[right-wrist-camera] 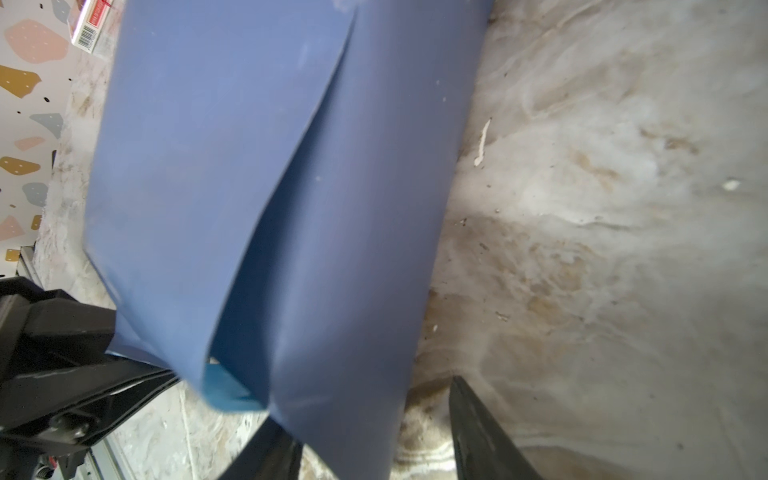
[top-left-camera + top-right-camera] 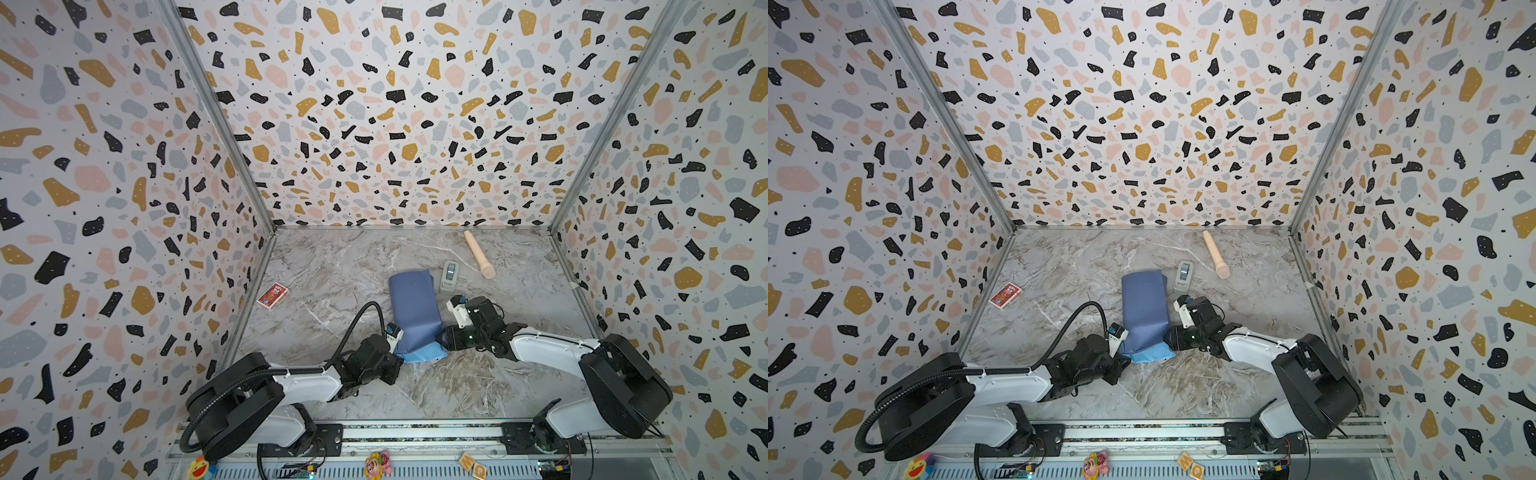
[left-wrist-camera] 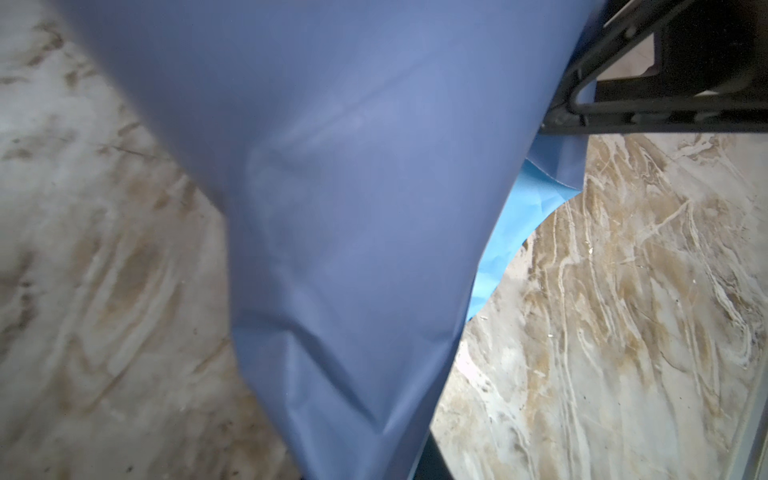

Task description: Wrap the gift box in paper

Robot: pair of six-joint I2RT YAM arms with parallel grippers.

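**A:** Since the paper (image 2: pixel 415 307) is folded round into a long bundle, duller blue face outward, can you see the gift box?

**B:** No, it's hidden. The bundle lies in the middle of the surface (image 2: pixel 332 266), running front to back, with one edge lapped over the other along its top. A light-blue flap (image 2: pixel 424 354) pokes out at the near end.

**A:** And the left end effector (image 2: pixel 397 348)?

**B:** It's at the bundle's near left corner. Its wrist view is nearly all paper, so I can't tell whether it pinches or stands apart.

**A:** The right end effector (image 2: pixel 440 341)?

**B:** At the near right corner, spread. The paper's end hangs between its fingers (image 1: pixel 478 432), and that finger is clear of the sheet.

**A:** Anything around?

**B:** A grey tape dispenser (image 2: pixel 449 276) sits just beyond the far right corner, and a beige rod (image 2: pixel 478 254) lies further back. A red card pack (image 2: pixel 272 296) is well off to the left.
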